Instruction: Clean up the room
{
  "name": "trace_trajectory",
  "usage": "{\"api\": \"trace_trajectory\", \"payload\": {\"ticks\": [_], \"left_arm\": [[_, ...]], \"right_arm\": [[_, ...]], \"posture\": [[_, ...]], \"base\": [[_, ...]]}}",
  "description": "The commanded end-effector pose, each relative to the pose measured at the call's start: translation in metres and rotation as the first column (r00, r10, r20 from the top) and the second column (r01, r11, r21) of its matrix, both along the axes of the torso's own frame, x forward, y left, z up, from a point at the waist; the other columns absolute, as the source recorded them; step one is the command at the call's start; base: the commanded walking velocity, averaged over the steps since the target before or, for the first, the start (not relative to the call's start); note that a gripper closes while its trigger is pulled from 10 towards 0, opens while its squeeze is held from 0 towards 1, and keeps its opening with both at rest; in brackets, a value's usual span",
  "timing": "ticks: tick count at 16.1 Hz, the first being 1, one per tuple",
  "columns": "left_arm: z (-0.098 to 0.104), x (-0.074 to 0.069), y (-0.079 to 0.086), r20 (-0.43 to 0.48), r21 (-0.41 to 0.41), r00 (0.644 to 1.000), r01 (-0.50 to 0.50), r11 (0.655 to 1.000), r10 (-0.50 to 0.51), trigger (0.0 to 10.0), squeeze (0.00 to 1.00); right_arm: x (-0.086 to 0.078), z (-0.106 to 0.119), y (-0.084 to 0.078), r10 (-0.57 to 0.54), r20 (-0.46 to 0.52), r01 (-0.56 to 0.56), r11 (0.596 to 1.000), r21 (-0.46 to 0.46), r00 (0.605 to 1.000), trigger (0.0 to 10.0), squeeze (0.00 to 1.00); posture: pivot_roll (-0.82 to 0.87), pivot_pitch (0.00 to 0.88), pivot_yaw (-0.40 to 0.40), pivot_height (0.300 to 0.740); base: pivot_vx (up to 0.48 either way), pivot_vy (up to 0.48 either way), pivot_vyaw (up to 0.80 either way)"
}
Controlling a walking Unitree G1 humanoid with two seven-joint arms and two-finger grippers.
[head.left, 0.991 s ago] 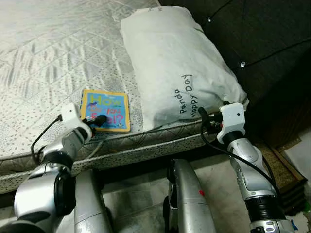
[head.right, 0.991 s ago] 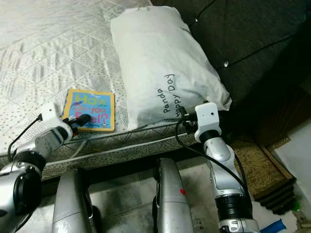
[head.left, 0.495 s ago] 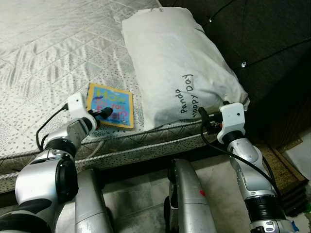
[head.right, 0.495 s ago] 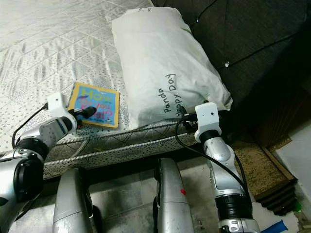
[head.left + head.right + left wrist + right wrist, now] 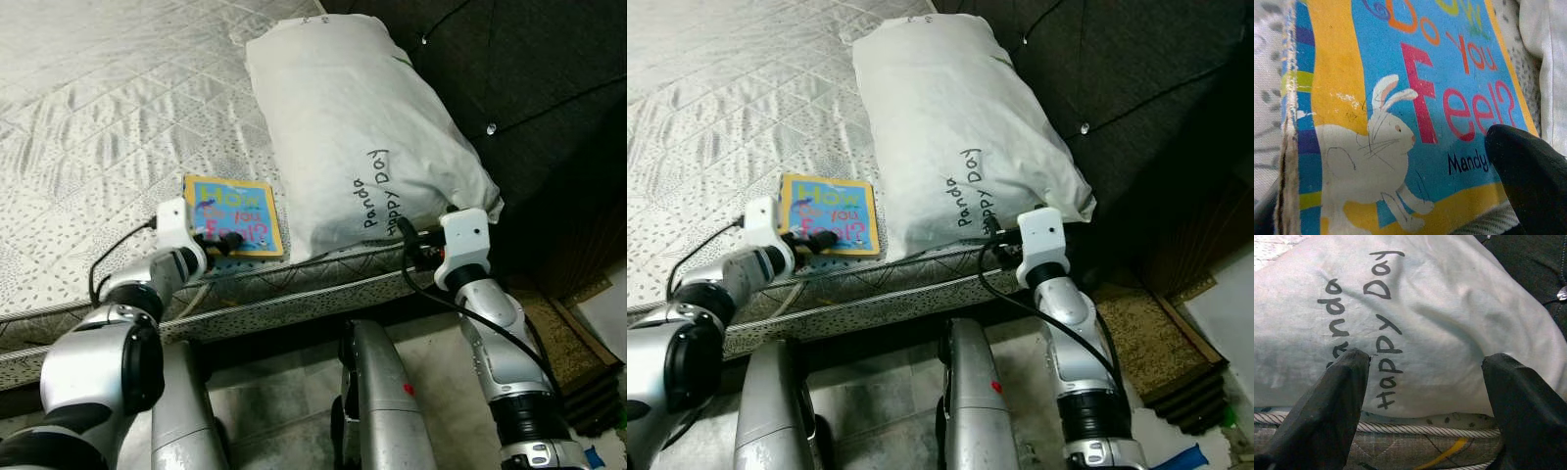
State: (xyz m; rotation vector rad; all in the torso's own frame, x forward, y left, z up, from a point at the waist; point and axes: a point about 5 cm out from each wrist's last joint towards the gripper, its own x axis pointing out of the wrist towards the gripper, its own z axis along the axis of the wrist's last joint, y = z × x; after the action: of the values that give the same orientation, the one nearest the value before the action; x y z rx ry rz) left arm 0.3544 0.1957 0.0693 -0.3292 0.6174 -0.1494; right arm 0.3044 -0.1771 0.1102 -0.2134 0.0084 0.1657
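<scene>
While my left fingers [image 5: 217, 243] stand wide open around the near edge of the picture book [image 5: 233, 214], one black tip [image 5: 1528, 171] lies on its cover beside the word "Feel?". It lies flat on the mattress [image 5: 88, 127] by the bed's near edge, running away from me, just left of the white pillow [image 5: 358, 127]. My left arm is plainly the nearer one. My right fingers [image 5: 1425, 396] stand wide apart, empty, aimed at the pillow's printed end.
</scene>
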Motion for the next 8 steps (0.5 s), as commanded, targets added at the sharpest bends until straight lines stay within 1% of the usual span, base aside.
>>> {"api": "trace_trajectory", "payload": {"ticks": [1,2,3,4,5,6,7,8], "left_arm": [[-0.007,-0.005,-0.001,-0.028,0.025,0.999,0.039,0.999,-0.039,10.0,0.78],[-0.012,-0.009,0.004,-0.049,0.073,0.998,0.051,0.996,-0.048,10.0,0.54],[-0.014,-0.011,0.007,-0.058,0.096,0.997,0.051,0.994,-0.046,10.0,0.24],[-0.018,-0.015,0.017,-0.084,0.122,0.996,0.012,0.992,-0.002,10.0,0.00],[-0.019,-0.018,0.026,-0.110,0.068,0.988,-0.103,0.992,0.110,10.0,0.00],[-0.020,-0.020,0.029,-0.163,0.027,0.972,-0.168,0.985,0.170,10.0,0.00],[-0.015,-0.018,0.031,-0.199,-0.034,0.952,-0.246,0.969,0.234,10.0,0.00],[-0.010,-0.014,0.033,-0.183,-0.050,0.949,-0.269,0.962,0.256,10.0,0.00]], "right_arm": [[0.002,0.001,0.000,-0.001,0.005,0.001,1.000,-0.001,1.000,10.0,0.00],[0.002,0.000,0.001,0.000,0.003,0.000,1.000,0.002,1.000,10.0,0.00],[0.002,0.000,0.001,0.000,0.002,0.000,1.000,0.002,1.000,10.0,0.00],[0.002,-0.001,0.001,0.001,0.001,-0.001,1.000,0.005,1.000,10.0,0.00],[0.002,-0.002,0.002,0.004,-0.005,-0.004,1.000,0.011,1.000,10.0,0.00],[0.002,-0.003,0.003,0.008,-0.007,-0.008,1.000,0.014,1.000,10.0,0.00],[0.002,-0.004,0.004,0.016,-0.012,-0.016,1.000,0.019,1.000,10.0,0.00],[0.003,-0.004,0.006,0.019,-0.013,-0.019,1.000,0.021,1.000,10.0,0.00]], "posture": [[-0.15,0.068,-0.054,0.510],[-0.15,0.066,-0.051,0.510],[-0.15,0.064,-0.050,0.510],[-0.14,0.061,-0.046,0.510],[-0.14,0.058,-0.045,0.510],[-0.13,0.055,-0.044,0.510],[-0.12,0.053,-0.044,0.510],[-0.12,0.052,-0.043,0.510]], "base": [[0.000,0.000,0.00],[0.000,0.000,0.00],[0.000,0.000,0.00],[0.000,0.000,0.00],[0.000,0.000,0.00],[0.000,0.000,0.00],[0.000,0.000,0.00],[0.000,0.000,0.00]]}}
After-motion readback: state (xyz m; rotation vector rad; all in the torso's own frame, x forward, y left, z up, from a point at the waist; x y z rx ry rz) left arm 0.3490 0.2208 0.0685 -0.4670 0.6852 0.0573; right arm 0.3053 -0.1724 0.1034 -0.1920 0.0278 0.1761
